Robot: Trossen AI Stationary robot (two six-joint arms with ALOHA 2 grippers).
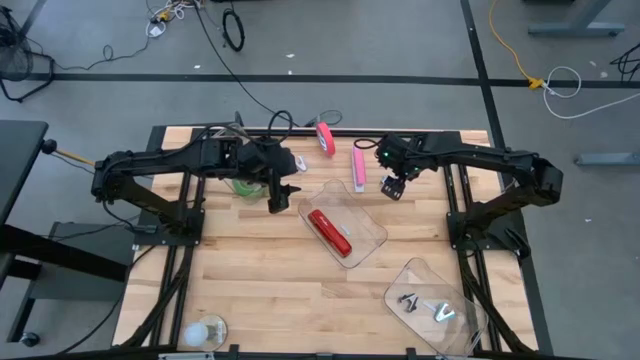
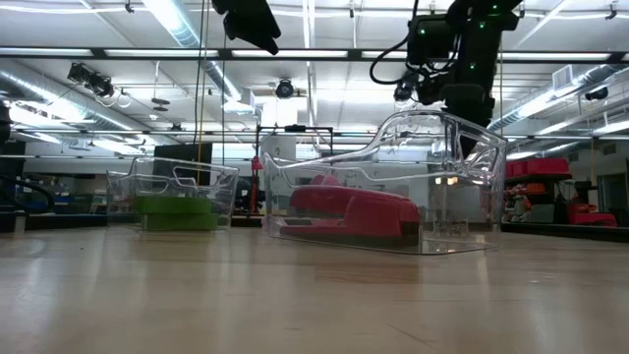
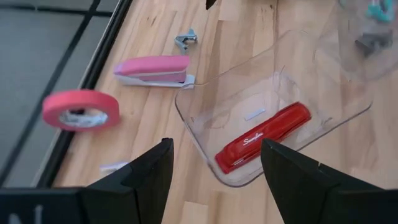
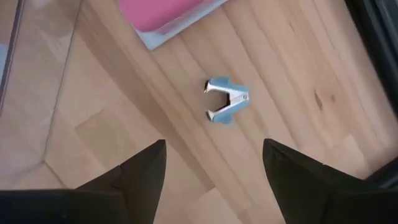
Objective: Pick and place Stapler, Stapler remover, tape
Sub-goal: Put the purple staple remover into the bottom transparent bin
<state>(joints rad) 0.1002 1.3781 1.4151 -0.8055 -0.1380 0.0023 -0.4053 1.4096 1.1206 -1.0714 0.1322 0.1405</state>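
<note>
Right gripper [image 4: 214,163] above blue staple remover [image 4: 226,101] near far edge, fingers apart. Left gripper [image 3: 216,168] fingers apart too. Red stapler [image 1: 330,231] inside clear tray [image 1: 372,232], table middle. Pink stapler [image 1: 358,167] and tape [image 1: 325,138] by far edge.

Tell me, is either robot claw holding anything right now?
No. The left gripper and right gripper are both open and empty; the blue staple remover lies on the table.

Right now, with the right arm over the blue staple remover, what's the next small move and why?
Probably lower the right gripper straight down onto the blue staple remover. Its fingers are open and the remover lies loose on the bare table, just ahead of them and beside the pink stapler, so a short forward nudge may be needed first. The left gripper hangs open by the tray with the red stapler.
</note>
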